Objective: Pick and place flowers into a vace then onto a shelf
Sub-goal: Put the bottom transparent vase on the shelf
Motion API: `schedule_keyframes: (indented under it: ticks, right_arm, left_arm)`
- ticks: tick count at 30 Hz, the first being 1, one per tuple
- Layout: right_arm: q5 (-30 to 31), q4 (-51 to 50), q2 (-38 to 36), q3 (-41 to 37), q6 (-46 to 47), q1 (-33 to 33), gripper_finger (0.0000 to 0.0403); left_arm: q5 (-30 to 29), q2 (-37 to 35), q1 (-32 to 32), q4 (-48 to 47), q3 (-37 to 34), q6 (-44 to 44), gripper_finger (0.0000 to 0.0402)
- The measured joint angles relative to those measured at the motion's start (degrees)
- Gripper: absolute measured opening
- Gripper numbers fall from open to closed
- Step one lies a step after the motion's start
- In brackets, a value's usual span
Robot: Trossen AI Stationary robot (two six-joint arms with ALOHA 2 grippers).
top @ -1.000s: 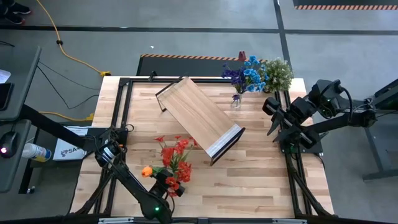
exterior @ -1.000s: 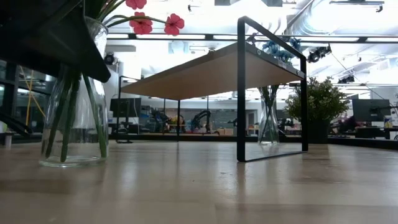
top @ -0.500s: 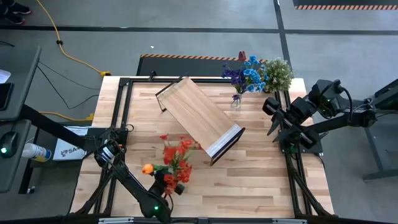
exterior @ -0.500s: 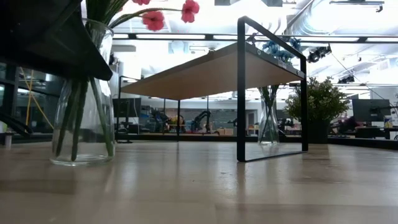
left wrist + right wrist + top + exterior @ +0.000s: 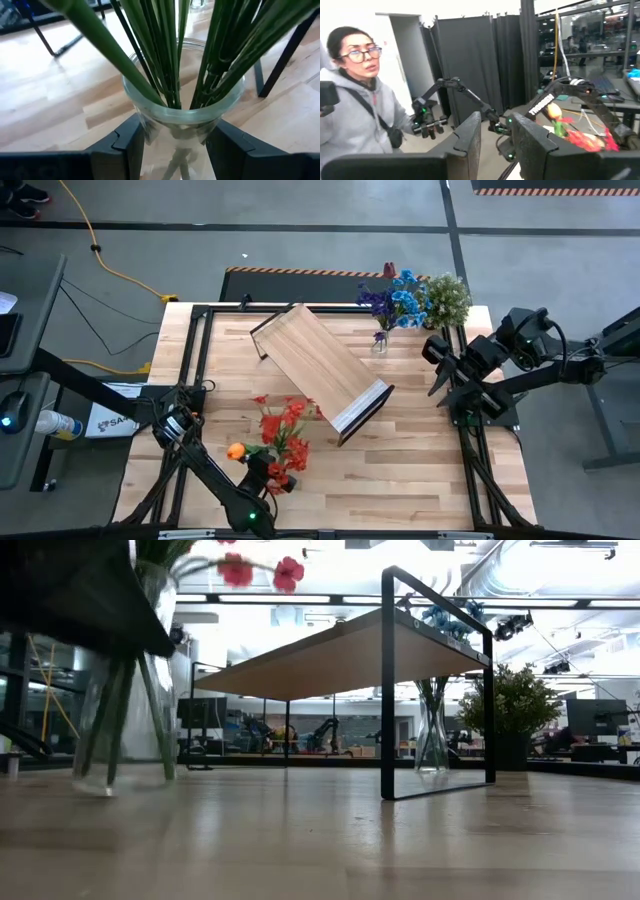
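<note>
Only the left wrist view is showing the grip: the left hand (image 5: 175, 150) is clamping its dark fingers (image 5: 127, 145) on the neck of a clear glass vase (image 5: 182, 112) that is holding thin green-stalked red and orange flowers (image 5: 280, 435). From above, that bunch is sitting near the plank table's (image 5: 420, 460) front-left edge. The low view is showing the vase tilting, its base partly off the wood. The long light-wood shelf (image 5: 318, 365) on its dark metal frame is lying diagonally mid-table. The right hand (image 5: 495, 145) is waiting at the right edge, fingers slightly apart, holding nothing.
</note>
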Motion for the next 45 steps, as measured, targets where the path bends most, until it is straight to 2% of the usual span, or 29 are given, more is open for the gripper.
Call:
schedule_keyframes:
  ticks: [12,20,26,31,45]
  right_arm:
    - [0.44,0.48,0.00,0.00,-1.42,-0.02,0.0099]
    - [0.42,0.85,0.00,0.00,-1.41,-0.02,0.0099]
    - [0.42,1.42,0.00,0.00,-1.33,-0.02,0.0098]
    - [0.42,1.47,0.00,0.00,-1.25,-0.02,0.0098]
    - [0.18,1.88,-0.34,0.00,-0.77,-0.02,0.0098]
  left_arm:
    - [-2.46,-0.09,0.00,-1.40,5.42,1.93,0.0205]
    - [-5.86,-3.69,0.00,-1.58,7.34,4.31,0.0205]
    - [-10.27,-7.68,0.04,-1.36,10.61,11.48,0.0205]
    - [-11.68,-10.54,1.18,-1.47,13.83,18.23,0.0205]
    - [-14.39,-16.45,12.11,-1.49,24.49,42.48,0.0205]
